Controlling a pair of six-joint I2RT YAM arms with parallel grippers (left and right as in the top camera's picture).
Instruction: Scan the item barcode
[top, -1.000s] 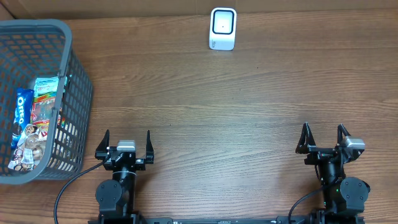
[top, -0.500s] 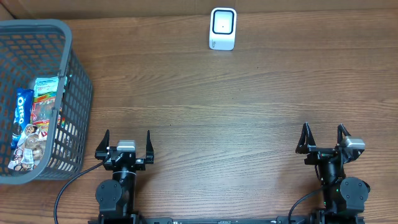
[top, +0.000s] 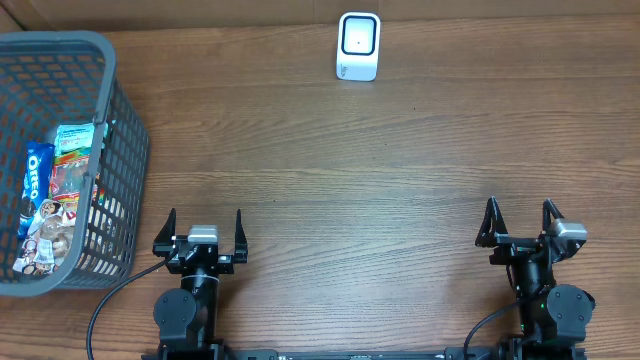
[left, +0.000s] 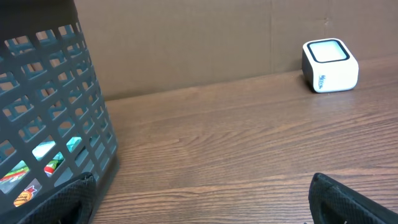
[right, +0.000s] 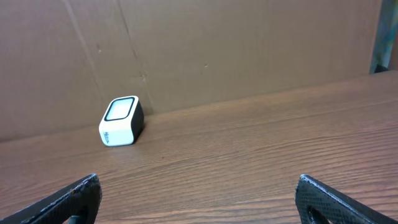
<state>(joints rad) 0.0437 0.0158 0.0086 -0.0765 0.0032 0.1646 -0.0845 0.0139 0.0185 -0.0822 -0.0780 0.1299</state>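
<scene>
A grey mesh basket (top: 125, 165) stands on the bench (top: 350, 180), well to the left of the scanner (top: 358, 46) and nearer the robot than it. Inside the basket lie the items: a blue Oreo pack (top: 38, 185) against the far-left side, and other bright snack packets (top: 72, 160) crowded beside it. None of them is out of the basket, and all are well apart from the scanner. Whether any barcode faces up I cannot tell.

The left pincer (top: 204, 218) hangs low at the near edge of the bench, left of the scanner and well apart from it, just right of the basket's near corner. Its jaws stand wide and hold nothing. In the left wrist view, its dark fingertips (left: 68, 202) frame bare wood, with the basket wall at the left and the scanner far off at the right.

The scanner is a small white box with a dark-framed window on top. It sits at the far edge of the bench by a brown cardboard wall (right: 217, 50).

The right pincer (top: 518, 207) hangs at the near edge too, right of the scanner and well apart from it. Its jaws are wide and empty.
</scene>
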